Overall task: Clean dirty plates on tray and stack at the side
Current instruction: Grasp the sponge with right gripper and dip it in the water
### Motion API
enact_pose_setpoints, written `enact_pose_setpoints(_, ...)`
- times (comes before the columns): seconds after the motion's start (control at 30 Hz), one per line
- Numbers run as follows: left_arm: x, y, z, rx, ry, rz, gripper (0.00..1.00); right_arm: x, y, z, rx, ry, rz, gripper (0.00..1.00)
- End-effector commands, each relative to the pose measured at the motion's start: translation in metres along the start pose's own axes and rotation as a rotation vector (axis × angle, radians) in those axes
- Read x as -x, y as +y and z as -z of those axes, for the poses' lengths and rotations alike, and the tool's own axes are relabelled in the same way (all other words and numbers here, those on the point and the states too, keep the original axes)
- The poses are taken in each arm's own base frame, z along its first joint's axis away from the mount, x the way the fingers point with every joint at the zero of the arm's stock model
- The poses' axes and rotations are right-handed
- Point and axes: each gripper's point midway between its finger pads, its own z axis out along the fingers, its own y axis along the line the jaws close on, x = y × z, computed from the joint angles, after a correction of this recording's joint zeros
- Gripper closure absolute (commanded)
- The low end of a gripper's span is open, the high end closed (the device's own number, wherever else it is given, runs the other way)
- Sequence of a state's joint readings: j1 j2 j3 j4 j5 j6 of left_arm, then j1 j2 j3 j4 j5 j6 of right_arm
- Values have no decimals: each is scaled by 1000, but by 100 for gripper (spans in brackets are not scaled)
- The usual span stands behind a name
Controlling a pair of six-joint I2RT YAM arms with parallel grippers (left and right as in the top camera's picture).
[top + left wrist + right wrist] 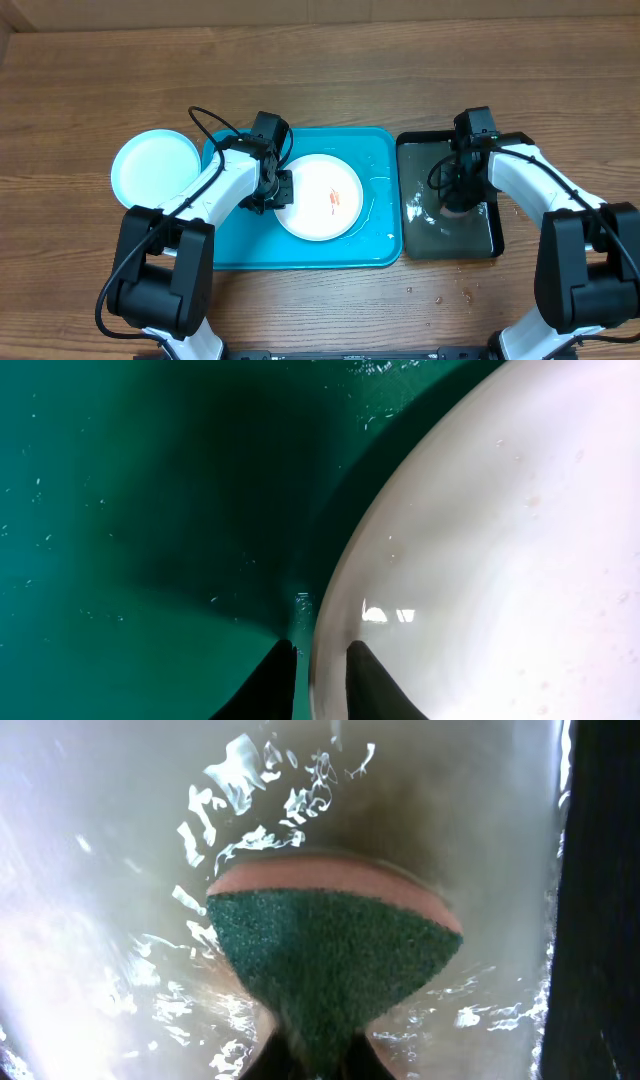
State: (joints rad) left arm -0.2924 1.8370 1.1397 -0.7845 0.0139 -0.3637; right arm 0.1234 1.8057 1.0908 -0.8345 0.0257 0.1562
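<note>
The white plate lies on the turquoise tray and has a small reddish-orange smear near its middle. My left gripper is at its left rim. In the left wrist view the fingers are part open around the white plate's rim, over the tray floor. The light blue plate lies on the table left of the tray. The yellow-green plate is out of view. My right gripper is shut on a green-and-pink sponge, fingers pinching it over shallow water.
A smaller black tray holding water stands right of the turquoise tray; its dark wall shows in the right wrist view. Water drops lie on the wooden table in front of it.
</note>
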Motion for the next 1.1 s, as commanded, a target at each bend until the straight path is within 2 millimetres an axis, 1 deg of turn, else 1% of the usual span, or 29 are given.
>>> enact_pose_setpoints(0.0, -1, 5, -6, 21, 10, 15, 73, 15, 6, 17, 25, -34, 0, 96)
enact_pose_setpoints(0.1, 3, 5, -6, 24, -10, 15, 72, 19, 8, 28, 27, -31, 0, 96)
enact_pose_setpoints(0.13, 6, 4, -6, 20, -18, 15, 77, 20, 8, 31, 28, -30, -1, 96)
enact_pose_setpoints(0.2, 8, 3, -6, 16, -28, 16, 91, 21, 10, 37, 36, -21, 0, 96)
enact_pose_setpoints(0.23, 9, 4, -6, 16, -29, 17, 95, 20, 12, 39, 45, -16, 0, 96)
enact_pose_setpoints(0.47, 8, 7, -6, 3, -15, 53, 96, 16, 14, 43, 62, 4, 1, 96)
enact_pose_setpoints(0.6, 4, -3, -6, -72, 14, 62, 96, 14, 24, 55, 115, 7, 37, 96)
enact_pose_setpoints(0.73, 1, -13, -4, -141, 38, 69, 95, 14, 25, 61, 125, -3, 67, 96)
enact_pose_setpoints(0.8, 5, -9, -5, -128, 21, 72, 79, 13, 25, 61, 126, 0, 67, 96)
enact_pose_setpoints(0.83, 8, -6, -5, -118, 7, 76, 77, 13, 25, 61, 128, 0, 67, 96)
enact_pose_setpoints(0.87, 11, -5, -5, -116, -2, 79, 78, 13, 25, 61, 128, 0, 67, 96)
enact_pose_setpoints(0.9, 13, -4, -5, -118, -8, 84, 85, 13, 25, 61, 127, 0, 67, 96)
enact_pose_setpoints(0.93, 14, -3, -5, -119, -9, 86, 96, 13, 25, 61, 127, 1, 66, 96)
enact_pose_setpoints(1.0, 13, -2, -5, -120, -3, 92, 96, 12, 25, 61, 126, 5, 66, 96)
enact_pose_setpoints(1.07, 6, -2, -5, -119, 26, 124, 96, 10, 25, 61, 124, 13, 66, 96)
